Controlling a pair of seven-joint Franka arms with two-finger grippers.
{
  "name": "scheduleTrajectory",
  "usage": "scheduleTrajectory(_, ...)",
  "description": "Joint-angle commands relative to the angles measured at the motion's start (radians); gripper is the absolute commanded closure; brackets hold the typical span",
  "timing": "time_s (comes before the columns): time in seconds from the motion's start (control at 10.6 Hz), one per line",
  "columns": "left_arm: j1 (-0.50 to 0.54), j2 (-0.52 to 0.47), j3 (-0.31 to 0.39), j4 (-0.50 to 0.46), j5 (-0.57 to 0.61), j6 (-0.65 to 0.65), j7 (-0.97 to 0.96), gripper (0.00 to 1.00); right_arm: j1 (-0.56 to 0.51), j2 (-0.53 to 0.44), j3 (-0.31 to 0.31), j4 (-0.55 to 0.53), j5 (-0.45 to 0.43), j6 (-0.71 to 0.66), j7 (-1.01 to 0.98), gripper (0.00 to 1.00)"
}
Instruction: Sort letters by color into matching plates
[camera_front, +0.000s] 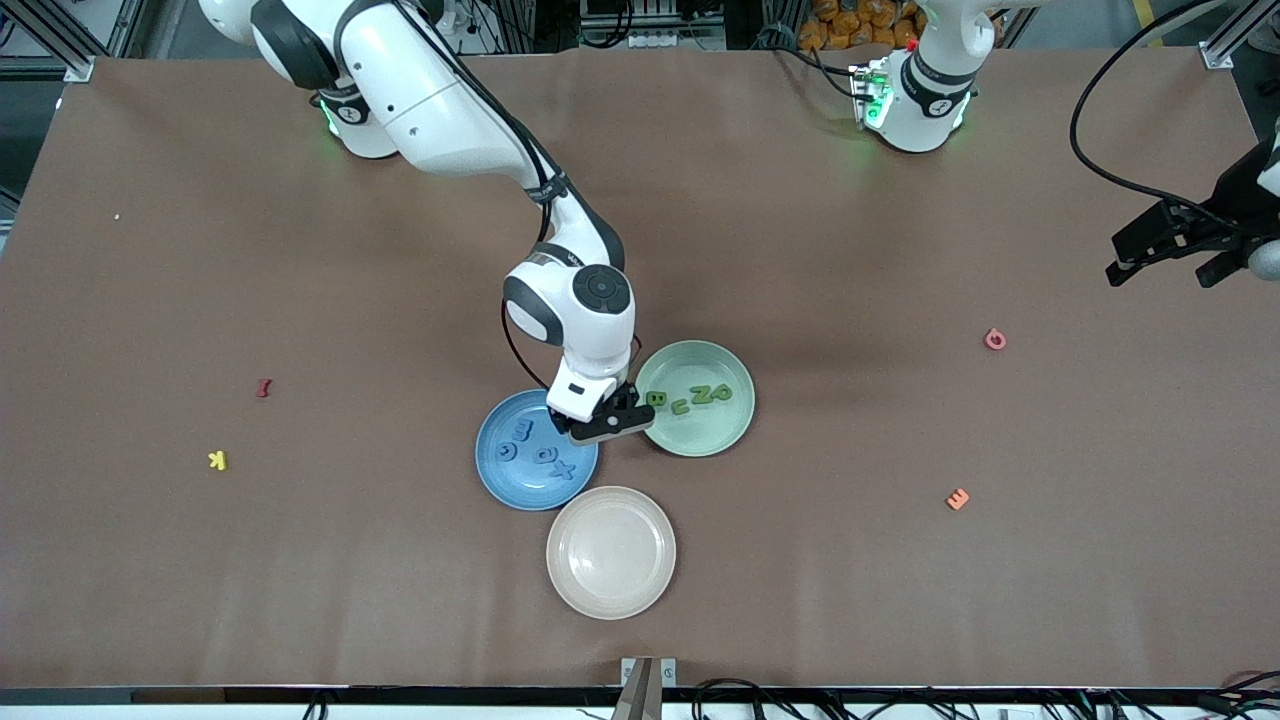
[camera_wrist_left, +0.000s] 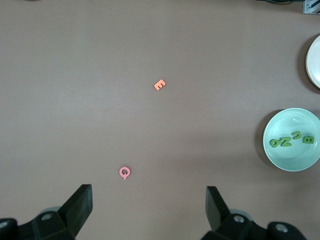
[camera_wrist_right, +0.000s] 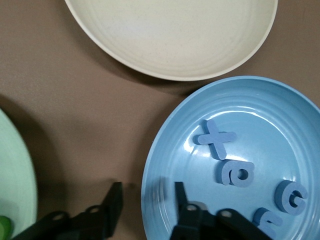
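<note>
Four blue letters (camera_wrist_right: 235, 172) are lying in the blue plate (camera_front: 505, 482) and four green letters (camera_front: 700, 396) in the green plate (camera_front: 715, 440), both plates sitting mid-table with a cream plate (camera_front: 611, 552) nearer the front edge. The right gripper (camera_front: 607, 424) is hanging low at the blue plate's rim, between the two coloured plates, with its jaws partly spread and one finger on either side of that rim; whether they are pinching it I cannot tell. The left gripper (camera_wrist_left: 148, 207) is waiting high over the left arm's end of the table, jaws spread wide and holding nothing.

Judging by their look, the letters are light, soft and slightly springy, best pinched across a thick stroke. Sorting appears done. Red (camera_front: 264, 387), yellow (camera_front: 217, 460), pink (camera_front: 995, 339) and orange (camera_front: 958, 498) letters are lying well apart toward the table's ends, leaving open room, though the three plates are crowding each other closely.
</note>
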Motion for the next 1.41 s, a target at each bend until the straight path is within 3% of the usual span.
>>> scheduleTrajectory(0.0,0.002,0.010,-0.010,0.038,-0.020,-0.032,0.022,0.00,0.009,0.030,-0.005,0.028,-0.026,-0.002,0.012,0.65)
scheduleTrajectory(0.19,-0.001,0.012,-0.010,0.042,-0.020,-0.032,0.020,0.00,0.014,0.035,-0.003,0.028,-0.026,-0.002,0.015,0.84)
scheduleTrajectory(0.28,-0.003,0.018,-0.010,0.042,-0.021,-0.032,0.003,0.00,0.014,0.035,-0.003,0.030,-0.024,-0.002,0.016,1.00)
scheduleTrajectory(0.56,0.010,0.052,-0.002,0.084,-0.006,-0.032,0.005,0.00,0.008,0.027,-0.003,0.028,-0.023,-0.005,0.016,1.00)
scheduleTrajectory(0.66,0.011,0.052,-0.002,0.084,-0.003,-0.032,0.006,0.00,0.008,0.024,-0.003,0.028,-0.021,-0.006,0.016,0.80)
scheduleTrajectory(0.75,0.011,0.050,-0.001,0.085,-0.002,-0.032,0.008,0.00,0.006,0.024,-0.003,0.028,-0.023,-0.005,0.016,0.82)
scheduleTrajectory(0.85,0.026,0.046,0.001,0.085,-0.003,-0.032,0.008,0.00,0.006,0.022,-0.003,0.028,-0.021,-0.006,0.018,0.77)
scheduleTrajectory(0.94,0.034,0.041,-0.001,0.084,-0.002,-0.035,0.008,0.00,0.005,0.022,-0.003,0.028,-0.015,-0.005,0.020,0.42)
scheduleTrajectory(1.13,0.039,0.047,-0.001,0.084,-0.003,-0.036,0.012,0.00,0.002,0.015,-0.003,0.028,-0.015,-0.005,0.020,0.09)
scheduleTrajectory(1.22,0.037,0.046,-0.001,0.084,-0.005,-0.038,0.009,0.00,0.000,0.009,-0.005,0.028,-0.014,-0.005,0.018,0.00)
scheduleTrajectory(1.31,0.037,0.044,-0.002,0.084,-0.005,-0.039,0.008,0.00,-0.002,0.005,-0.008,0.028,-0.017,-0.006,0.007,0.00)
